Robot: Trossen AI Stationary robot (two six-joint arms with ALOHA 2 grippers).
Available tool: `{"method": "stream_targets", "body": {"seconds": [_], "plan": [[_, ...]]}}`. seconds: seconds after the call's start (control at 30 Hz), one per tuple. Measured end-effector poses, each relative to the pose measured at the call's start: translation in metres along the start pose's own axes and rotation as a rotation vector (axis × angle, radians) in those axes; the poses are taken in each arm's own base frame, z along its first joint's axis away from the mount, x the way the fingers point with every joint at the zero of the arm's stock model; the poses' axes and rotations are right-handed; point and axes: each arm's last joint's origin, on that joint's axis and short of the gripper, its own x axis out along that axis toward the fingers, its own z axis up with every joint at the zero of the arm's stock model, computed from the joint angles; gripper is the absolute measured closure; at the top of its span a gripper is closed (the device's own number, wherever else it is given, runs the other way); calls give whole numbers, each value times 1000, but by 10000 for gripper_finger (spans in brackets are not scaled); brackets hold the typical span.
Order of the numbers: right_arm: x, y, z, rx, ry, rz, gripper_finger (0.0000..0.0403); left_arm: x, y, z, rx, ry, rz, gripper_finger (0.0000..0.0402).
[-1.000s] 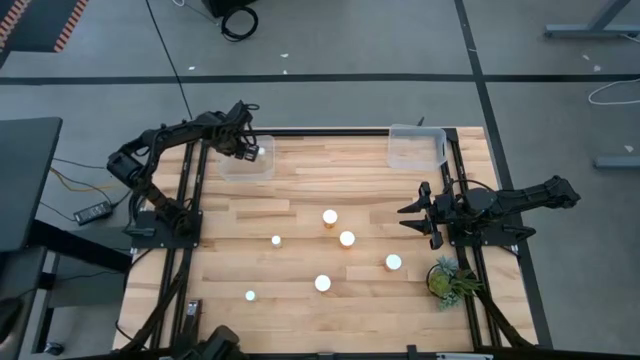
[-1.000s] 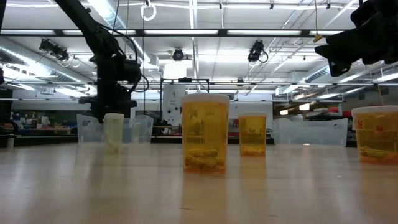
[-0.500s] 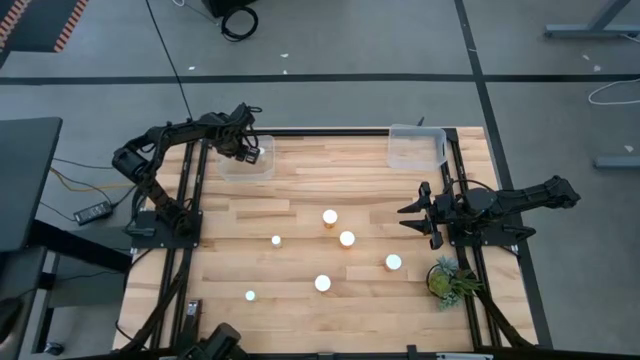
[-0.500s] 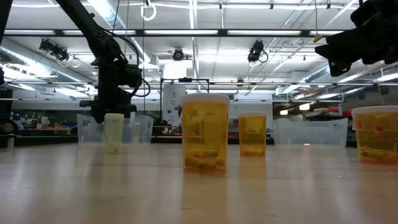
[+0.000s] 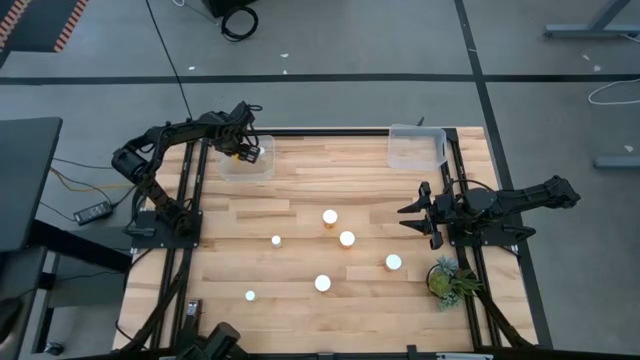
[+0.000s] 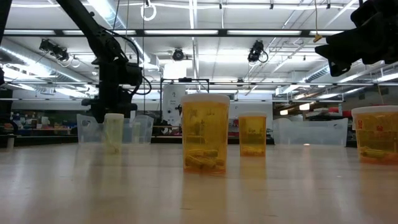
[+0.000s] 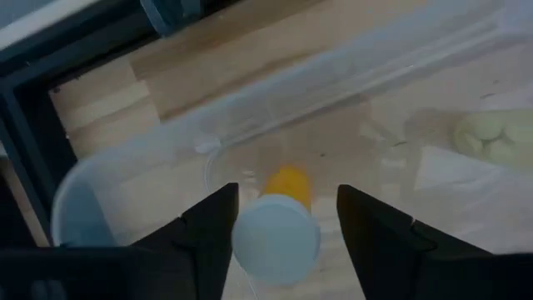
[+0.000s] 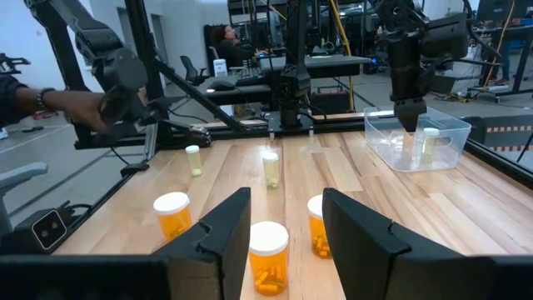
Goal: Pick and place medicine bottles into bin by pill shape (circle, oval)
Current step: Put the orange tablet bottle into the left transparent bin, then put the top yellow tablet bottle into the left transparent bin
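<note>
My left gripper (image 5: 246, 153) hangs over the clear left bin (image 5: 262, 168) at the far left, pointing down. Its fingers stand open on either side of the white cap of an orange bottle (image 7: 276, 240) inside the bin. I cannot tell whether they touch the cap. In the right wrist view that bottle (image 8: 429, 146) stands upright in the bin. Several white-capped bottles stand on the table, among them wide ones (image 5: 330, 216) (image 5: 347, 238) and a narrow one (image 5: 277, 240). My right gripper (image 5: 413, 218) waits open at the right edge.
A second clear bin (image 5: 416, 148) stands at the far right. A green plant (image 5: 450, 278) sits at the near right, beside the right arm's base. A pale object (image 7: 500, 137) lies in the left bin. A person's arm (image 8: 50, 104) shows beyond the table.
My left gripper has stayed above the left bin.
</note>
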Motion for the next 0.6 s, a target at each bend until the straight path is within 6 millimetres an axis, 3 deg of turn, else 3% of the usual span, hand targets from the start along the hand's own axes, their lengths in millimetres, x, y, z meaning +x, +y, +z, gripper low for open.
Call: {"method": "stream_targets", "body": {"seconds": [0.33, 0.6], "plan": [[0, 0, 0, 0, 0, 0, 246, -37, -6, 24, 70, -33, -11, 178], [0, 0, 0, 0, 1, 0, 246, -76, -39, 23, 291, -9, -93, 189]]}}
